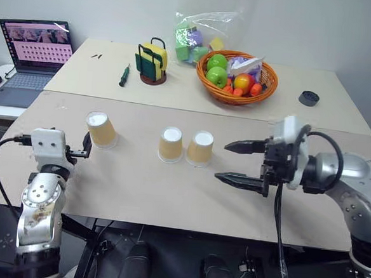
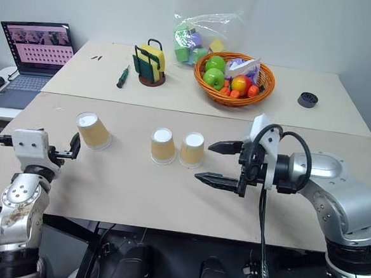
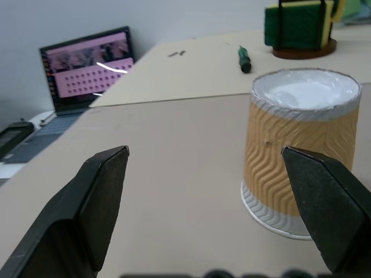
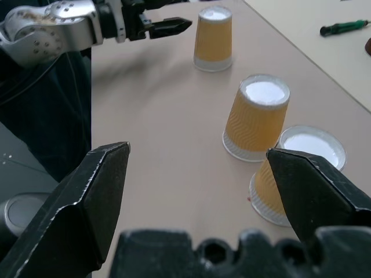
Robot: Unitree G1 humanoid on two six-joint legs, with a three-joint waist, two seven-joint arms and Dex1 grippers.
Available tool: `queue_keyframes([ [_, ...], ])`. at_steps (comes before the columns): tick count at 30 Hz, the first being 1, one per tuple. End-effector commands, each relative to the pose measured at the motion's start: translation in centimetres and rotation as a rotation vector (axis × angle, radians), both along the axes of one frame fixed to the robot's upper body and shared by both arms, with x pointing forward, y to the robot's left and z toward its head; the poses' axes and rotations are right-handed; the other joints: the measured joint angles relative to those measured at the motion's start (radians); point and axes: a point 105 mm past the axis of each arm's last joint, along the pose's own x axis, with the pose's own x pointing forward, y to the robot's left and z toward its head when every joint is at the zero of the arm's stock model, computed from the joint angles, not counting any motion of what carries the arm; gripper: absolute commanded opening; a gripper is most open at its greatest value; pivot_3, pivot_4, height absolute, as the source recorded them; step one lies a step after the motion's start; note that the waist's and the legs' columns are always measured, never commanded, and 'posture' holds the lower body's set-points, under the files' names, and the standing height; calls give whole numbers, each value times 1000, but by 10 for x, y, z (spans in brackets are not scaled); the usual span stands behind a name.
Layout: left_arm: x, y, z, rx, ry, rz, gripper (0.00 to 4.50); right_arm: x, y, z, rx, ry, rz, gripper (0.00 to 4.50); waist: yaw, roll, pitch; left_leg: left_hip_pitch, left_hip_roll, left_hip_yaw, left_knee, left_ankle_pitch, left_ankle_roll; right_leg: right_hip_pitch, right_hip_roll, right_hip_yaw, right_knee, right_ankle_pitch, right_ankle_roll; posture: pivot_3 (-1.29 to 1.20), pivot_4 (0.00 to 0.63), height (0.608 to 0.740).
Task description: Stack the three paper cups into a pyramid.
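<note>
Left eye view gives you the whole table (image 1: 137,193): three paper cups stand upside down on it, white bases up, none stacked. Two of them, the middle cup (image 1: 171,144) and the right cup (image 1: 200,147), sit just beside each other near the table's centre. The left cup (image 1: 101,129) stands well apart from them, towards your left.

Your left gripper (image 1: 83,149) sits just beside the left cup, fingers spread wide, holding nothing. Your right gripper (image 1: 242,162) hovers near the right cup, pointing towards the pair, jaws wide and empty.

Left wrist view adds what the head camera cannot: the left cup lies towards one finger (image 3: 327,202), not centred in the gap.

Right wrist view lines up all three cups in a row, with your left gripper near the farthest one.

Behind, a fruit basket (image 1: 236,95), a laptop (image 1: 35,52) and a screwdriver (image 1: 123,75).
</note>
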Motion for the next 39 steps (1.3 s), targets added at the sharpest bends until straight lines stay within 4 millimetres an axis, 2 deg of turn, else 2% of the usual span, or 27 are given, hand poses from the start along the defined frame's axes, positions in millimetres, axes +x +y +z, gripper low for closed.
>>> queue_keyframes([
  [1,9,-12,8,-7,-9,-113,4500,1,-2,8,5,-68,-18,4437,-2,0,0,-1,0,0,0,0,0,0,0,0,0,0,0,0,150,661],
  [8,19,-34,14,-9,-2,-272,4500,2,-4,10,13,-70,-37,4437,-2,0,0,0,0,0,0,0,0,0,0,0,0,1,1,0,150,661],
  [12,35,-32,38,-30,-55,-301,4500,1,-6,7,6,-60,-44,4437,2,-1,1,0,0,0,0,0,0,0,0,0,0,1,1,0,150,661],
  [14,40,-32,43,-16,-69,-315,4500,1,-5,5,3,-55,-42,4437,1,-1,1,-1,0,0,0,0,0,0,0,0,0,1,2,0,150,661],
  [21,50,-38,42,-19,-59,-346,4500,2,-6,2,3,-46,-58,4437,-8,-1,1,0,0,0,-1,1,1,0,1,0,-1,4,7,0,150,661],
  [27,50,-41,34,-27,-37,-356,4500,2,-10,4,2,-53,-75,4437,-6,-1,1,0,0,0,0,1,1,1,0,0,-1,4,6,0,150,661],
  [36,54,-41,36,-39,-40,-347,4500,5,-13,4,-1,-52,-99,4437,-7,-1,1,-1,0,0,0,1,1,1,0,0,-1,4,6,0,150,661],
  [39,56,-42,37,-41,-43,-353,3849,6,-15,4,-4,-56,-110,4500,-7,-1,1,0,0,0,0,1,1,1,0,0,-1,4,6,0,150,661],
])
